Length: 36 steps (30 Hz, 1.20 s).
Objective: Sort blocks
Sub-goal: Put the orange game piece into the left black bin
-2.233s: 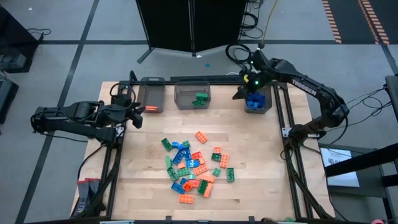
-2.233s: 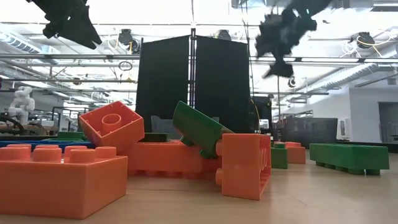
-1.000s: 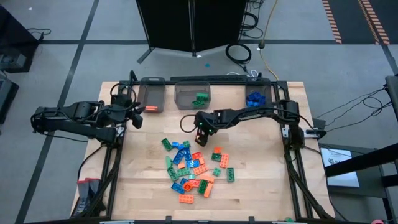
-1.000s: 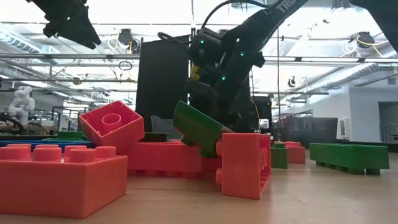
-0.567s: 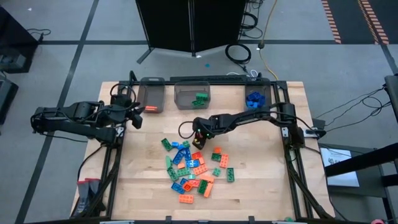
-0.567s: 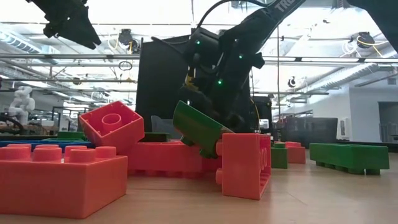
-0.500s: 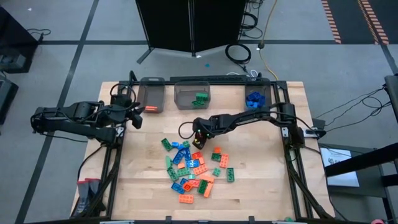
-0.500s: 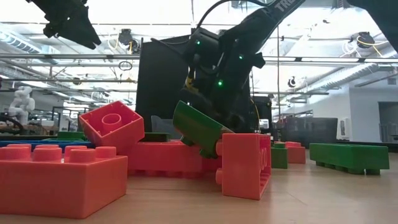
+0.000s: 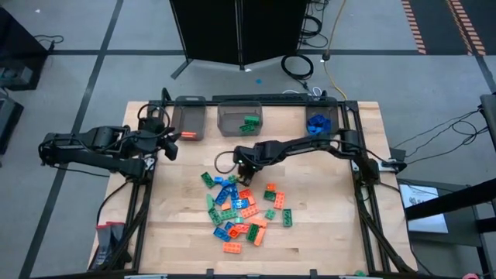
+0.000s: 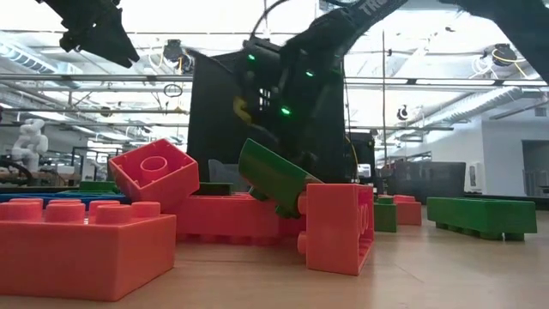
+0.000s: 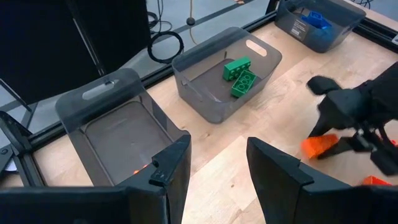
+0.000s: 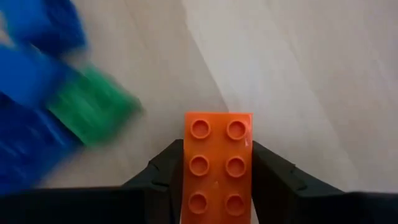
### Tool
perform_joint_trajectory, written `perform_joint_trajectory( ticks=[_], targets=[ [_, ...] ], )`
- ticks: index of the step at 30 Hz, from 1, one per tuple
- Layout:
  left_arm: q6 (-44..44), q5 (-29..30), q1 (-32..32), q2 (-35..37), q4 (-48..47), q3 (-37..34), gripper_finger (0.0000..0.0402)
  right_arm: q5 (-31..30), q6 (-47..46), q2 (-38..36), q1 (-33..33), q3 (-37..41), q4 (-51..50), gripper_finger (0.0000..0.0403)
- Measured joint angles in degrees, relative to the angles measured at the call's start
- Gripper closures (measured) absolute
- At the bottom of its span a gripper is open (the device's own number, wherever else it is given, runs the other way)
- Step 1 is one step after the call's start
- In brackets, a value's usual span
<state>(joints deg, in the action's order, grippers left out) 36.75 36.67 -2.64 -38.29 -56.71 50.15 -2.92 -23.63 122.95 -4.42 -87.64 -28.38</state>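
Gripping orange block (image 12: 217, 165) in right fingers (image 12: 270, 177) | left fingers (image 11: 171, 165) released | "TRO" legible on right arm

Overhead illumination is even and bright, with soft, short shadows on the table (image 9: 325, 232). The low view is backlit by glaring ceiling fixtures, leaving the arms in silhouette. In the right wrist view, blue and green blocks (image 12: 93, 112) show motion blur; the orange block (image 12: 217, 165) is sharp.

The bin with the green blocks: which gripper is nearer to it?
Right. The right gripper, shut on an orange block, is just in front of the middle bin. The left gripper waits farther off, beyond the left bin.
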Motion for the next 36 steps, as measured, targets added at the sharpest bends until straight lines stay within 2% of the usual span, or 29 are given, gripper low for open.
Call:
perform_joint_trajectory(
  ticks=[5,8,16,22,26,30,33,36],
  targets=[
    [0.0,0.0,0.0,0.0,0.0,0.0,0.0241,-0.6,4.9,-0.9,-2.3,-10.0,2.3,0.0281],
    [-0.1,0.0,0.0,0.0,0.0,0.0,0.0241,-0.9,6.6,-0.7,-4.6,-12.9,6.2,0.0281],
    [-0.1,0.6,0.0,0.0,0.0,0.0,0.0241,-1.5,3.9,-0.7,-11.3,-14.0,18.2,0.0281],
    [-0.2,0.9,0.0,0.0,0.0,0.0,0.0241,-0.7,1.8,-0.5,-12.8,-14.0,27.3,0.0281],
    [-0.2,1.0,0.0,0.0,0.0,0.0,0.0241,1.4,-1.0,2.4,-12.9,-15.4,32.7,0.0281],
    [0.0,0.9,0.0,0.0,0.0,0.0,0.0241,3.1,-1.1,9.1,-12.8,-24.4,29.3,0.0281],
    [0.0,0.9,0.0,0.0,0.0,0.0,0.0241,6.1,-0.3,14.9,-12.7,-34.6,25.2,0.0281],
    [0.0,0.9,0.0,0.0,0.0,0.0,0.0241,6.3,0.6,20.7,-12.6,-45.3,20.3,0.0281]
  ],
)
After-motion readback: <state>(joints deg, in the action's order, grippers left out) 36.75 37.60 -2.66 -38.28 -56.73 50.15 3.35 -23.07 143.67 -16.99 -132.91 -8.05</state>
